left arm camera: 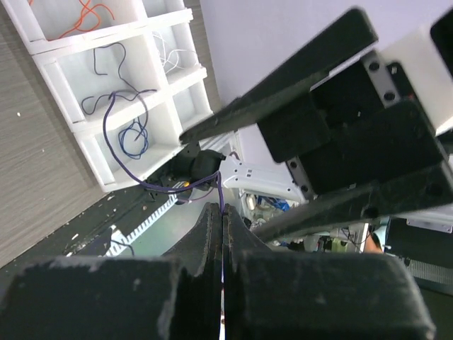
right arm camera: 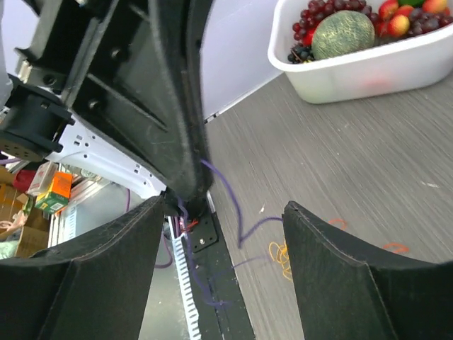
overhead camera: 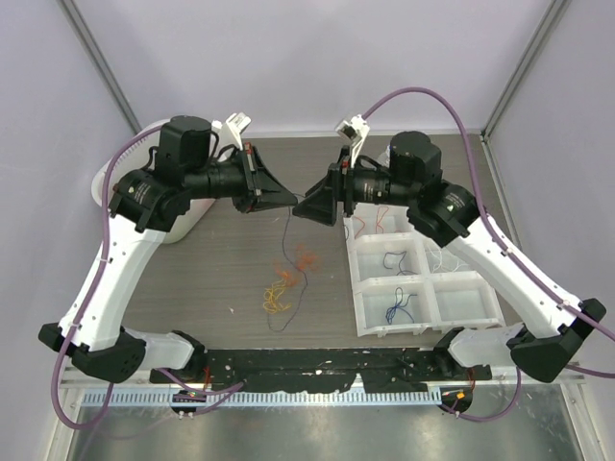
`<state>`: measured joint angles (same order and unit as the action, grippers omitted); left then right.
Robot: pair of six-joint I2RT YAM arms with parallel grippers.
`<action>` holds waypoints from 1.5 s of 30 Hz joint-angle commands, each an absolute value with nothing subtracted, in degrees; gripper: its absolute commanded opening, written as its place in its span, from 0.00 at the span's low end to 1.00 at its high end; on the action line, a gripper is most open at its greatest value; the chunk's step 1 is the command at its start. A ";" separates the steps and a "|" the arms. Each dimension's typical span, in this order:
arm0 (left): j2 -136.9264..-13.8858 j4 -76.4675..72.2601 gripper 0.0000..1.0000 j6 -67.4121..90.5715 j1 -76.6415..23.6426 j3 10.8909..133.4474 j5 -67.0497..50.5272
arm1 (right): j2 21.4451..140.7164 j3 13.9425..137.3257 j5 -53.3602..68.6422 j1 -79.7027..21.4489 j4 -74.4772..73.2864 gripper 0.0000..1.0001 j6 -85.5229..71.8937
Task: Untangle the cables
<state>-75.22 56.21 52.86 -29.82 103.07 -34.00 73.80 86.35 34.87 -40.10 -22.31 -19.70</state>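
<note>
- You have a thin purple cable point(overhead camera: 286, 240) pinched in the closed jaws of the left gripper point(overhead camera: 290, 204). It hangs in loose bends, and its lower end dangles above the table point(overhead camera: 211, 279).
- A yellow-orange tangle point(overhead camera: 278, 294) lies on the table below that dangling end, with a small orange cable point(overhead camera: 306, 257) near it.
- In the white tray point(overhead camera: 355, 298), a blue cable point(overhead camera: 396, 308) sits coiled in one compartment and a white cable point(overhead camera: 394, 259) in the next.

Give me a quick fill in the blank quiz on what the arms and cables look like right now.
The left gripper is ___ on a thin purple cable.
The right gripper is ___.
The loose cables heaped on the table are ___.
Missing words: shut, open, orange.
</note>
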 commanded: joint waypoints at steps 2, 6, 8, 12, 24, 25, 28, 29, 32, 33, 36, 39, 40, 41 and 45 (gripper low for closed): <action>-74.18 54.40 0.00 55.37 -29.71 103.18 -32.43 | 69.88 83.41 28.86 -47.89 -15.03 0.73 -19.43; -75.23 54.41 0.00 56.42 -29.71 103.80 -32.70 | 70.84 85.16 13.93 -55.35 -18.79 0.66 -16.96; -75.58 55.36 0.00 56.43 -29.71 104.67 -31.65 | 71.54 86.21 4.69 -57.73 -20.29 0.60 -17.57; -75.76 56.43 0.00 57.04 -29.71 105.38 -29.18 | 73.74 88.68 -5.79 -60.28 -22.67 0.51 -20.39; -74.97 56.08 0.00 59.06 -29.62 103.80 -29.44 | 76.11 91.23 -15.12 -62.49 -24.52 0.49 -20.92; -74.97 56.07 0.00 59.15 -29.62 103.89 -29.53 | 76.20 91.23 -15.03 -62.49 -24.35 0.48 -21.09; -75.23 55.99 0.00 59.06 -29.71 104.32 -29.88 | 76.55 91.14 -14.07 -62.49 -24.26 0.40 -21.88; -75.32 55.90 0.00 59.06 -29.71 104.41 -29.97 | 76.47 90.71 -13.71 -62.49 -23.65 0.32 -22.15; -75.41 55.11 0.00 59.06 -29.71 104.76 -30.59 | 75.06 88.51 -12.66 -62.49 -20.93 0.06 -23.29; -75.24 54.59 0.00 59.15 -29.71 104.77 -30.41 | 74.62 87.29 -12.74 -62.49 -19.53 0.01 -23.64; -74.18 53.35 0.02 58.80 -29.71 104.59 -29.10 | 71.82 83.86 -13.88 -62.49 -16.36 0.01 -24.34; -73.04 52.82 0.33 58.19 -29.62 104.77 -26.81 | 69.18 81.39 -17.83 -62.40 -15.21 0.01 -24.70; -72.60 52.21 0.34 57.84 -29.62 104.68 -26.20 | 67.78 80.60 -19.84 -62.40 -15.12 0.01 -24.61; -71.99 51.51 0.38 57.57 -29.62 104.68 -25.76 | 66.98 80.33 -21.26 -62.40 -15.12 0.01 -24.26; -70.58 50.80 0.67 56.69 -29.44 105.12 -22.33 | 63.12 79.10 -26.43 -62.23 -16.26 0.01 -22.94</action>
<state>-73.78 54.83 57.78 -29.61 103.15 -26.02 68.18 79.26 -18.48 -62.41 -19.59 -23.75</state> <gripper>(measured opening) 0.541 0.039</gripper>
